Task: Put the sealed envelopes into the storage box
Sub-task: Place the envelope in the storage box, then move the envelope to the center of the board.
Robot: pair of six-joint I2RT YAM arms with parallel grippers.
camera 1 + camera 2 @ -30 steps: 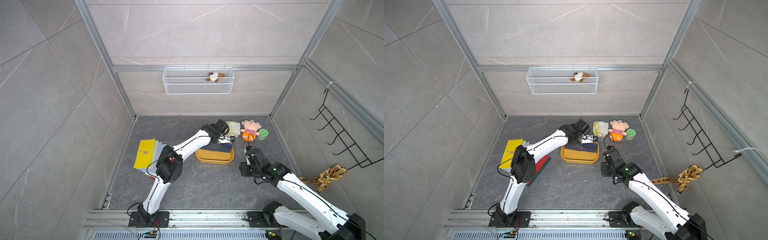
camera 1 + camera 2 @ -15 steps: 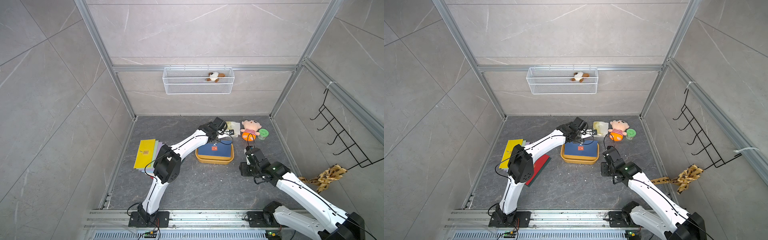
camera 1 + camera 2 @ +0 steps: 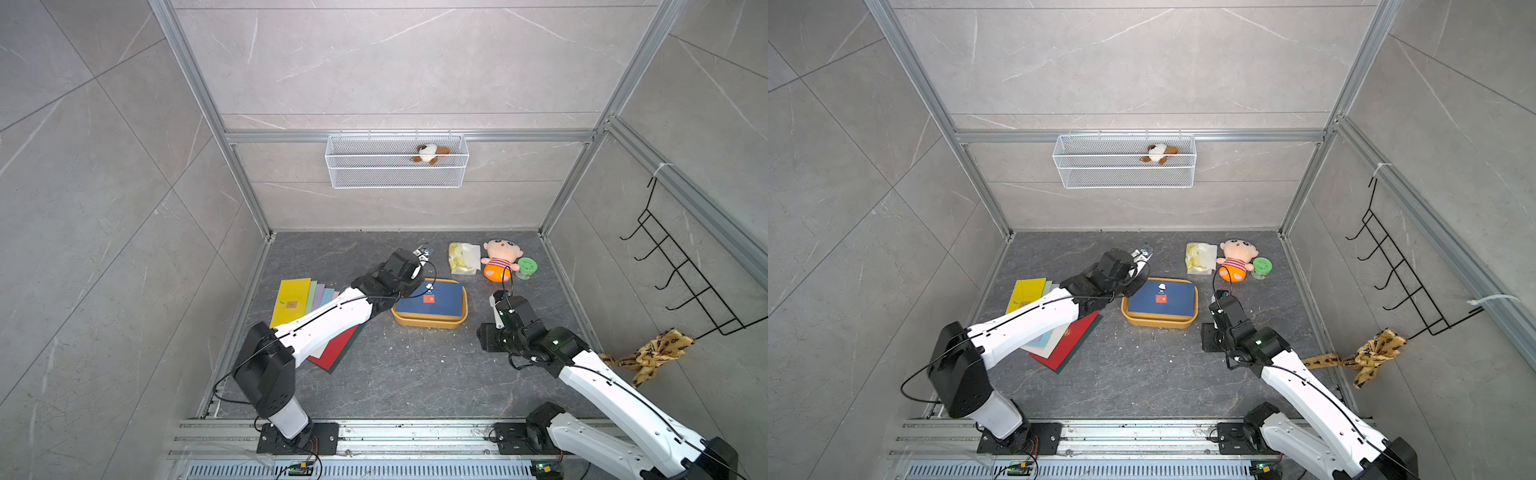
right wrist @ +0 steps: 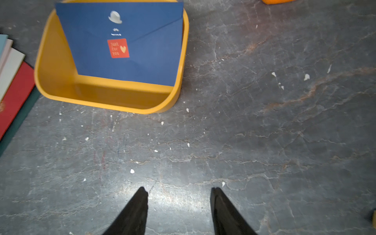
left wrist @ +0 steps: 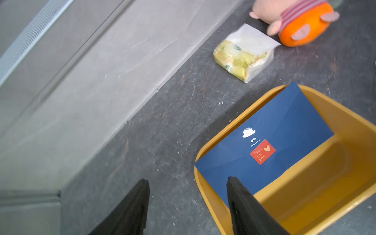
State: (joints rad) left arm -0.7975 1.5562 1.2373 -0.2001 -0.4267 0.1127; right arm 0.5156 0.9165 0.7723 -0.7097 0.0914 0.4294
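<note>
Navy envelope (image 3: 430, 300) is seen lying in the storage box (image 3: 428, 324), apparently propped against one wall; left gripper (image 5: 187, 179) and right gripper (image 4: 179, 189) are held spread, empty.

Navy envelope (image 3: 430, 300) with red seal (image 5: 262, 151), yellow-orange box (image 3: 429, 321).

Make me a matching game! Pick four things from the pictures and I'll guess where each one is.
Things:
1. navy envelope
2. plush dog
3. green jar
4. yellow envelope

Places:
A. in the white wire basket on the wall
B. on the floor beside the striped doll
C. in the yellow box
D. on top of the fanned pile

Pairs: 1-C, 2-A, 3-B, 4-D
</note>
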